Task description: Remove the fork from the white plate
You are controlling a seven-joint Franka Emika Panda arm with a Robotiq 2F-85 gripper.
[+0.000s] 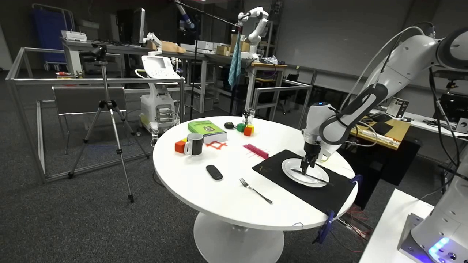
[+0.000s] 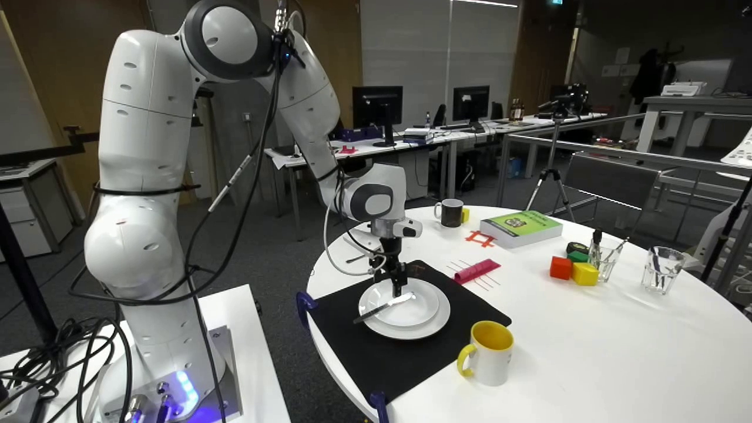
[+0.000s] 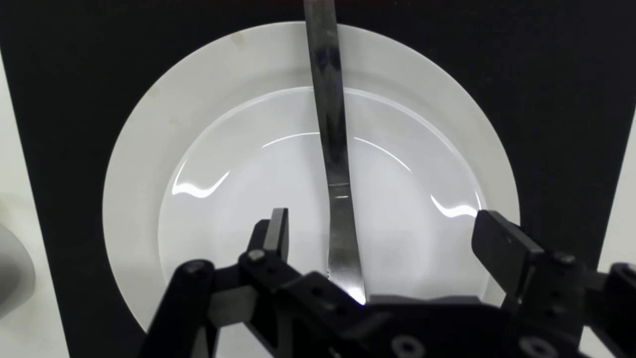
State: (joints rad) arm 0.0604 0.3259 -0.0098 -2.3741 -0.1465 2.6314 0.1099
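A slender grey-silver utensil with a smooth blade, looking like a knife [image 1: 315,178], lies across the white plate [image 1: 286,171]. In an exterior view the knife [image 2: 376,311] overhangs the rim of the plate [image 2: 436,322]. A fork [image 1: 260,193] with tines lies apart on the bare table. My gripper [image 1: 305,170] points down over the plate, also in an exterior view [image 2: 398,290]. In the wrist view the gripper [image 3: 381,223] is open and empty. The knife [image 3: 332,124] runs between its fingers, closer to the left one; its blade tip is hidden behind the gripper. The plate [image 3: 136,164] lies below.
The plate rests on a black mat [image 1: 272,168] held by blue clamps [image 1: 325,229] at the table edge. A yellow-white mug [image 2: 492,358] stands beside the mat. A black oblong object [image 1: 214,172], dark mug [image 1: 196,145], green book [image 1: 208,131] and pink piece [image 2: 477,270] are on the table.
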